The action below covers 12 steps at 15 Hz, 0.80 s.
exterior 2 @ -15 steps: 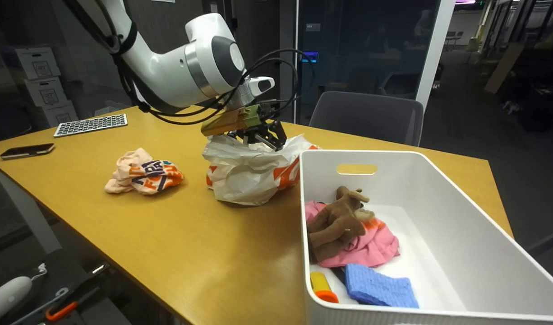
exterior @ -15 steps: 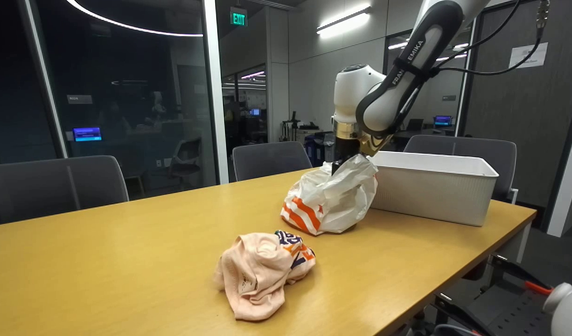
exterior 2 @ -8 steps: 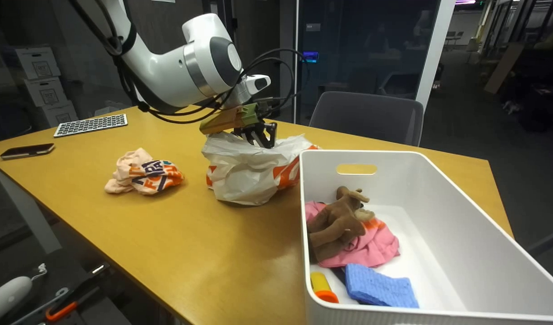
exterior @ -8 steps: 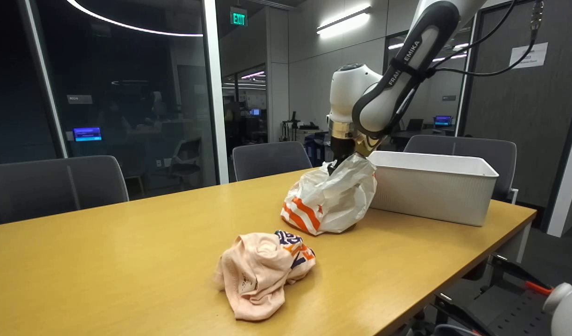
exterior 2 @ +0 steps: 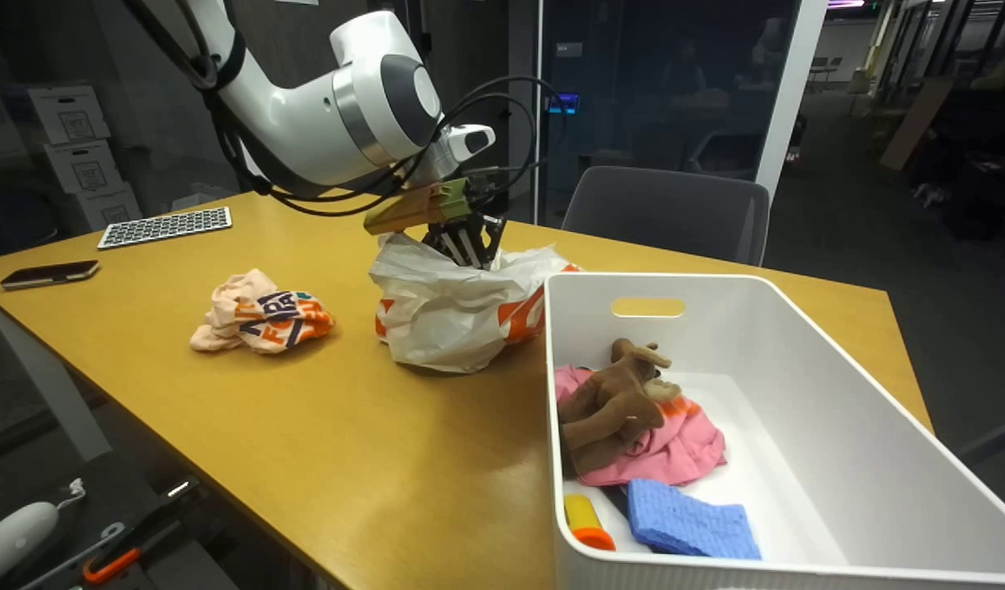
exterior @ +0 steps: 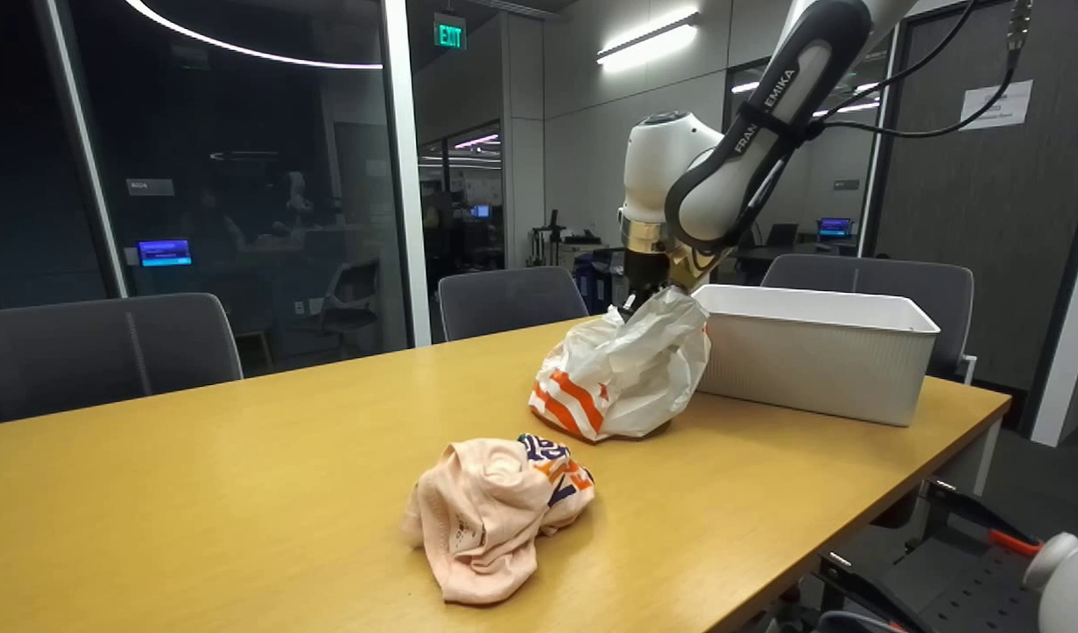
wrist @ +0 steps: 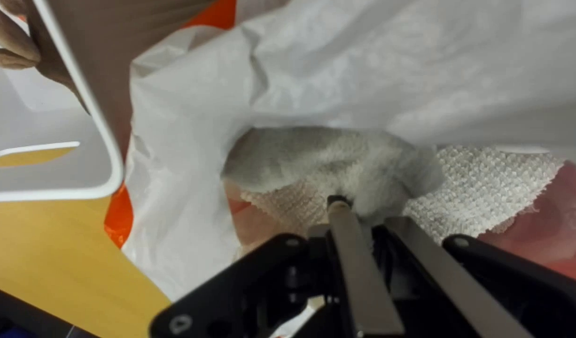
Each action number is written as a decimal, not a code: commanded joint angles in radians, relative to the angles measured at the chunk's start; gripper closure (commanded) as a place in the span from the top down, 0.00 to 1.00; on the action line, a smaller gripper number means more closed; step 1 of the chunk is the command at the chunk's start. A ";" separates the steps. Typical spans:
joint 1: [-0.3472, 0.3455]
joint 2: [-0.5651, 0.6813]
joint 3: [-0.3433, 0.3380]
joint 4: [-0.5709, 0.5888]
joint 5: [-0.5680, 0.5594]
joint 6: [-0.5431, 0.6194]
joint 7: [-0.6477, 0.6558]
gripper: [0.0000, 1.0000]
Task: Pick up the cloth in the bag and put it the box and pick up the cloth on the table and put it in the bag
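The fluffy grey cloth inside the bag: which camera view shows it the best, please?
The wrist view. It looks into the open bag, so the fluffy grey cloth shows at the pincer. In both exterior views, the bag's sides hide it.

Office, meeting-room type. Long table (exterior: 196,501), grey chairs (exterior: 514,303) along it, big glass wall (exterior: 240,114), lit EXIT sign (exterior: 449,33), strip light (exterior: 649,38), small lit screen (exterior: 163,252). In an exterior view: keyboard (exterior 2: 166,227) on the table, cartons (exterior 2: 87,168) stacked behind, dim corridor (exterior 2: 847,139) past a post (exterior 2: 789,102).
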<state>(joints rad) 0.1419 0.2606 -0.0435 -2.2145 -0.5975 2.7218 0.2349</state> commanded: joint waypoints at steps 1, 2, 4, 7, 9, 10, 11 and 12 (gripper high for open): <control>0.020 -0.085 -0.005 -0.016 0.008 -0.027 0.044 0.00; 0.028 -0.107 -0.008 -0.015 -0.015 -0.034 0.069 0.00; 0.042 -0.146 -0.006 -0.014 -0.051 -0.045 0.111 0.00; 0.077 -0.215 -0.018 0.008 -0.229 -0.088 0.240 0.00; 0.089 -0.271 -0.003 0.024 -0.354 -0.141 0.335 0.00; 0.094 -0.300 0.005 0.031 -0.416 -0.170 0.376 0.00; 0.098 -0.327 0.013 0.037 -0.473 -0.200 0.411 0.00; 0.100 -0.354 0.022 0.042 -0.527 -0.230 0.436 0.00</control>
<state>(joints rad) 0.2251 -0.0014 -0.0379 -2.1841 -0.9838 2.5773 0.5780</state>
